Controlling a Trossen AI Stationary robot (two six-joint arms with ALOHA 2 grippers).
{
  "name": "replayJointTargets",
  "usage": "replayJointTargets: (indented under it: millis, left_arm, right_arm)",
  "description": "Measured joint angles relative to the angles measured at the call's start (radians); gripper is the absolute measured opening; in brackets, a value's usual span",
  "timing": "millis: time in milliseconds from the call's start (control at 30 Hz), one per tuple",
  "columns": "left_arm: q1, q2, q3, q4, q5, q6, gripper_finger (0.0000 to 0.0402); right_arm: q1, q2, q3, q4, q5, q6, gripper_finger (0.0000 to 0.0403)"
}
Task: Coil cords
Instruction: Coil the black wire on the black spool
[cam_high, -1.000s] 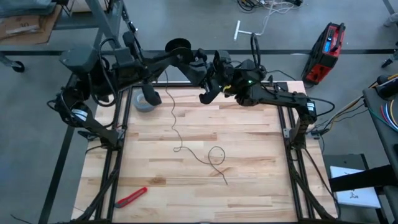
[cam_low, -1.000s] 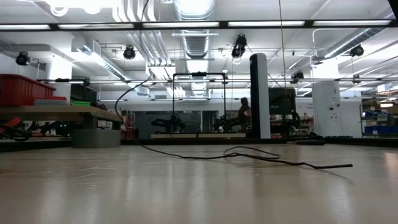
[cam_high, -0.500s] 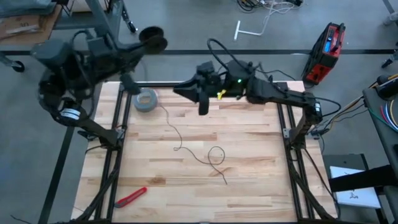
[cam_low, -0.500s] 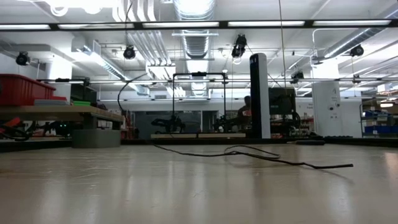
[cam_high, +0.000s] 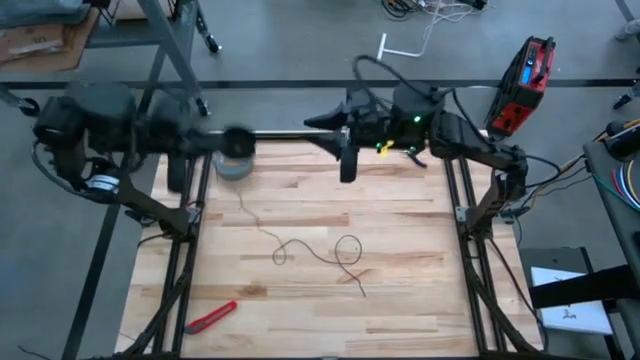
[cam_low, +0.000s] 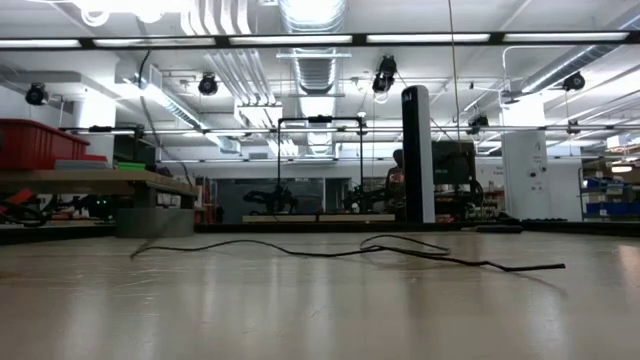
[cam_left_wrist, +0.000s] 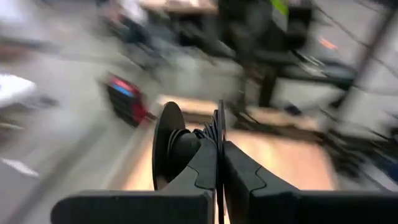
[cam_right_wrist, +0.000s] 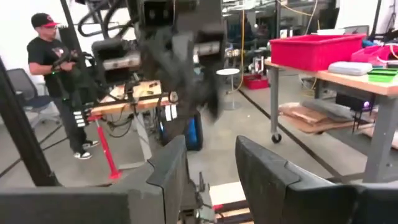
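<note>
Black and thin, the cord (cam_high: 300, 247) lies slack on the table (cam_high: 400, 300), its long axis running from the far-left corner down toward the middle, where it curls into a couple of small loops before ending at a loose tip nearer the front. Its upper end rises to the reel (cam_left_wrist: 171, 149), which the left gripper (cam_left_wrist: 219, 158) has clamped between its closed fingers, just above the grey tape roll (cam_high: 234, 168) at the table's far-left edge (the motion blur there hides the fine detail). So the left arm has the reel end, and the whole free length trails away from it toward the table's centre.

The right gripper (cam_high: 347, 165) hangs over the far edge near the middle, fingers spread apart and holding nothing. The nearest stretch of cord lies forward and to its left. Of the two, it looks the one placed to guide the slack while the reel takes it up.
</note>
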Motion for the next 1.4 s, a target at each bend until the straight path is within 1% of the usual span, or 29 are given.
replayJointTargets:
  millis: [100,167,233,333,367,433,533,667,800,1000,1100,1167,1267,1333,1367,1400]
  left_arm:
    - [-0.001,0.024,-0.002,-0.087,0.163,-0.030,0.0000]
    - [-0.002,0.053,-0.003,-0.126,0.217,-0.036,0.0000]
    - [0.000,0.076,-0.003,-0.178,0.232,-0.041,0.0000]
    - [0.005,0.115,-0.003,-0.256,0.232,-0.036,0.0000]
    - [0.011,0.127,-0.003,-0.248,0.233,-0.027,0.0000]
    - [0.018,0.146,-0.006,-0.222,0.232,0.005,0.0000]
    - [0.019,0.164,-0.003,-0.171,0.172,0.020,0.0000]
    - [0.024,0.182,-0.002,-0.170,0.123,0.033,0.0000]
    - [0.024,0.199,-0.004,-0.136,0.120,0.050,0.0000]
    - [0.024,0.204,-0.003,-0.078,0.126,0.076,0.0000]
    - [0.024,0.213,-0.004,-0.062,0.139,0.088,0.0000]
    - [0.022,0.214,-0.004,-0.056,0.143,0.095,0.0000]
    - [0.022,0.217,-0.004,-0.045,0.151,0.095,0.0000]
    - [0.022,0.217,-0.005,-0.035,0.151,0.096,0.0000]
    - [0.022,0.217,-0.005,-0.025,0.152,0.097,0.0002]
    - [0.022,0.213,-0.005,-0.010,0.151,0.098,0.0006]
  right_arm:
    - [0.019,0.022,0.020,-0.029,-0.003,-0.016,0.0134]
    - [0.036,0.038,0.026,-0.045,-0.003,-0.018,0.0134]
    - [0.053,0.062,0.040,-0.047,-0.004,-0.013,0.0134]
    - [0.072,0.076,0.051,-0.105,-0.002,-0.007,0.0139]
    - [0.077,0.080,0.054,-0.100,0.002,-0.007,0.0141]
    - [0.090,0.083,0.051,-0.143,0.028,-0.007,0.0145]
    - [0.102,0.106,0.051,-0.152,0.068,-0.007,0.0151]
    - [0.107,0.123,0.051,-0.181,0.083,0.010,0.0160]
    - [0.110,0.131,0.050,-0.226,0.130,0.027,0.0164]
    - [0.110,0.134,0.049,-0.219,0.132,0.027,0.0158]
    - [0.110,0.140,0.049,-0.218,0.138,0.027,0.0145]
    - [0.110,0.140,0.049,-0.215,0.138,0.027,0.0130]
    - [0.110,0.140,0.049,-0.213,0.145,0.027,0.0084]
    - [0.110,0.140,0.048,-0.210,0.147,0.020,0.0035]
    - [0.110,0.140,0.048,-0.205,0.146,0.010,0.0019]
    - [0.110,0.140,0.048,-0.195,0.145,0.005,0.0013]
